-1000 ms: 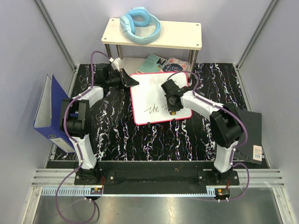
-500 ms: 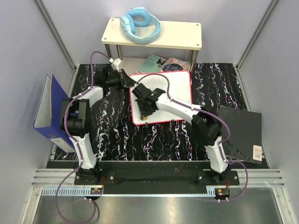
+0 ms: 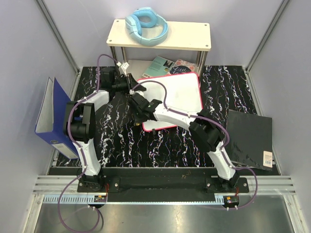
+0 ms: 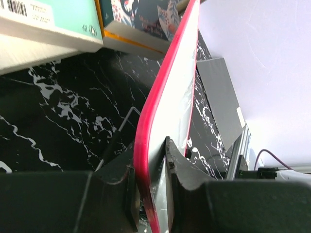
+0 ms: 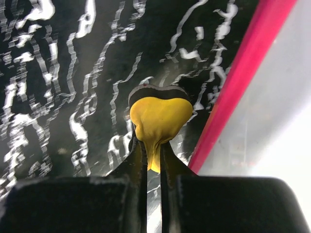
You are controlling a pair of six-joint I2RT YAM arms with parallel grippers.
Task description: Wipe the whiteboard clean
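Whiteboard (image 3: pixel 180 94), rim pinched by left hand (image 4: pixel 149 160)

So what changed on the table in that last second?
The right pincer, gripping a yellow wad, swept leftward across the whiteboard and off its left edge; the scribbles no longer show. The left pincer stayed clamped on the rim; headphones and blue binder unmoved.

Bright, even light (right wrist cam slightly blurry)
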